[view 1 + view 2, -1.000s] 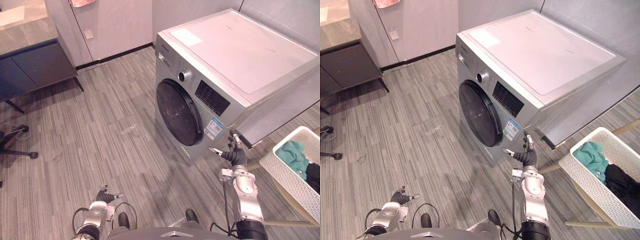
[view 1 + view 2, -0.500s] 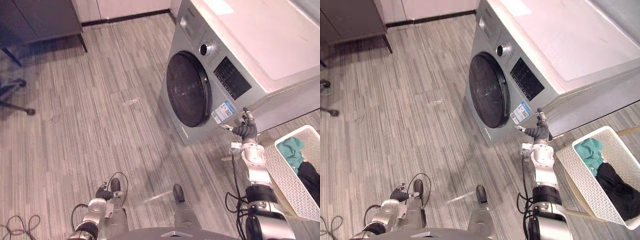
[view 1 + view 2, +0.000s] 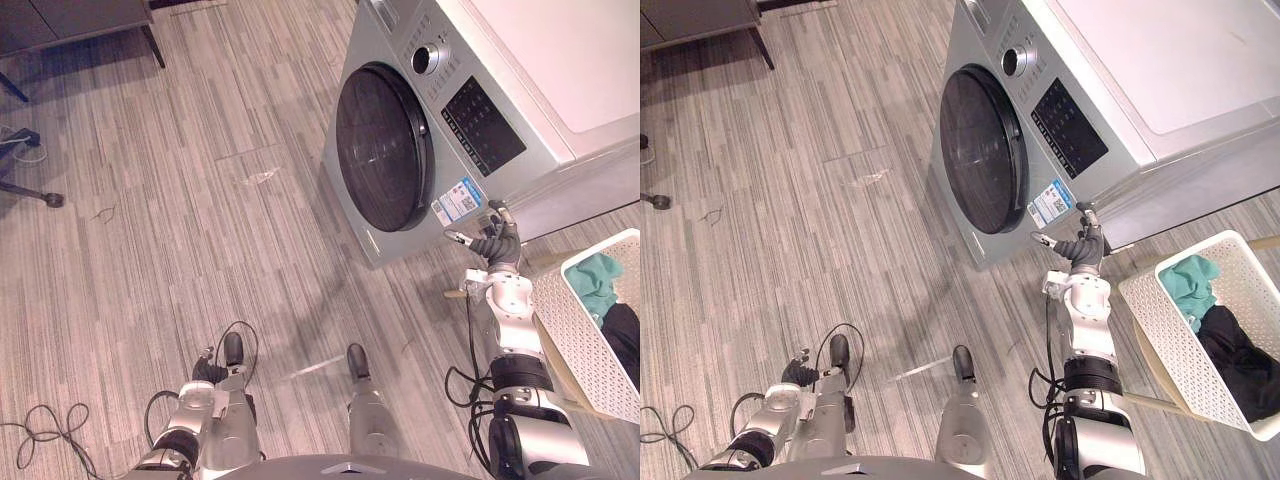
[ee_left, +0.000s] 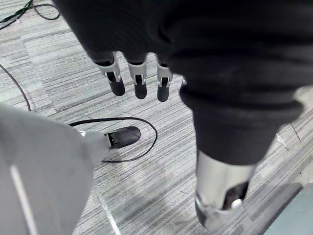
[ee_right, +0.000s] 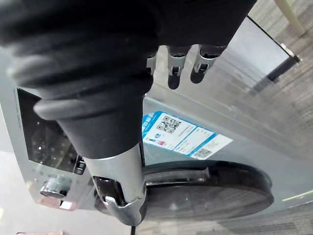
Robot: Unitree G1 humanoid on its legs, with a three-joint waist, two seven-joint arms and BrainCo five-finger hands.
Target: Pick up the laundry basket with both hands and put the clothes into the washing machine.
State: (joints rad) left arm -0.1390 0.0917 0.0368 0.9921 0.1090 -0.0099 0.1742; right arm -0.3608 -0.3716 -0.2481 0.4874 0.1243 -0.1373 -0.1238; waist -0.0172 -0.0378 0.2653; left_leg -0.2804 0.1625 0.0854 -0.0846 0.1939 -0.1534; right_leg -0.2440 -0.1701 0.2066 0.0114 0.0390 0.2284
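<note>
The camera and both hands are moving since the earlier frame, the camera tipping further down, while the right hand is staying beside the sticker low on the washing machine. From the left eye, the machine is standing on the striped floor with its round dark door shut. The right hand is hovering just off the machine's lower front corner. The left hand is hanging low near the floor, well apart from everything. A dark desk is showing at the far edge. From the right eye, the laundry basket is sitting to the right of the machine on a pale wooden stand, well apart from both hands. It is holding a teal garment and, beside that, a black garment. From the left wrist, the left hand's fingers are hanging loose and nearly straight over the floor with the thumb apart, so the hand is relaxed and holding nothing. From the right wrist, the right hand's fingers are pointing straight toward the machine's grey front, just short of the sticker, with the thumb spread out over the door. This hand too is spread loose and gripping nothing.
</note>
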